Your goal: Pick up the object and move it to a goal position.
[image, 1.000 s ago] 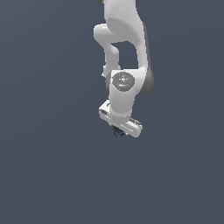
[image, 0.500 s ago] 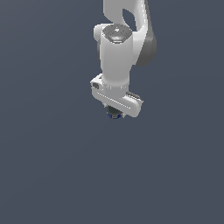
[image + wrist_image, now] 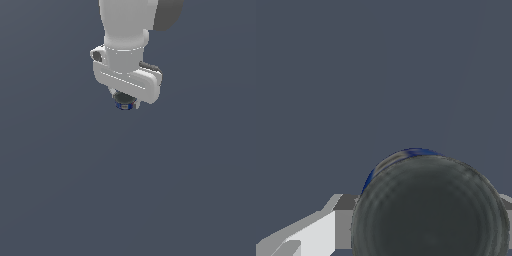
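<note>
The object (image 3: 124, 102) is a small round dark grey item with a blue lower rim, tucked under the white gripper (image 3: 125, 100) in the exterior view. The gripper is shut on it and holds it in the air. The white hand hides most of the object from above. In the wrist view the object (image 3: 428, 205) fills the near field as a dark grey disc with a thin blue edge. A white finger (image 3: 316, 232) with a grey pad sits against its side.
A plain dark grey surface (image 3: 125, 200) fills the scene around and below the arm. The white arm (image 3: 127, 30) comes down from the exterior view's top.
The arm has risen and come closer to the exterior camera, carrying the object up with it. The gripper has stayed shut on the object.
</note>
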### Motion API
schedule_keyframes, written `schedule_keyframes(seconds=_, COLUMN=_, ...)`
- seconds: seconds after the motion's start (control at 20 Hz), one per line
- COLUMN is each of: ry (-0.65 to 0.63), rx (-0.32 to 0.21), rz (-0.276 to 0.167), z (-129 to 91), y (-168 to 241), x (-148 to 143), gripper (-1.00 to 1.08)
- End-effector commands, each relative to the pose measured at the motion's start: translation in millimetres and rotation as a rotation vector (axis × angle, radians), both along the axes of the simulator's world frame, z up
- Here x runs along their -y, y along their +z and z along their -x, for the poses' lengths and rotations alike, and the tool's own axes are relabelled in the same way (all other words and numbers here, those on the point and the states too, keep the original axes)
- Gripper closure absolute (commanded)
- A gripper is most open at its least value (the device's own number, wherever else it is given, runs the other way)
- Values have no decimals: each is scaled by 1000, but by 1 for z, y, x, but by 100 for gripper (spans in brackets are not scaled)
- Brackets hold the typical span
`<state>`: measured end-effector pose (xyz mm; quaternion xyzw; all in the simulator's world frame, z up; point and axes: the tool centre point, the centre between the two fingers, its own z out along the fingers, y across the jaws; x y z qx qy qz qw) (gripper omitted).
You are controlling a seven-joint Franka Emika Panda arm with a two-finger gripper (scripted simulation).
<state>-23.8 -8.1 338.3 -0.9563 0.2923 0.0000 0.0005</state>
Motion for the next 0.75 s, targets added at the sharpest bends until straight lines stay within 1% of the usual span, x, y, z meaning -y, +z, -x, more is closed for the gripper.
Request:
schedule_keyframes(seconds=0.0, ry=0, rx=-1, rz=0, z=4, y=22, x=4, gripper=108)
schedule_keyframes(seconds=0.35, ry=0, rx=0, rz=1, z=10, y=60, x=11, gripper=108)
schedule_keyframes(seconds=0.7, ry=1, rx=0, rz=1, z=10, y=71, x=13, gripper=108)
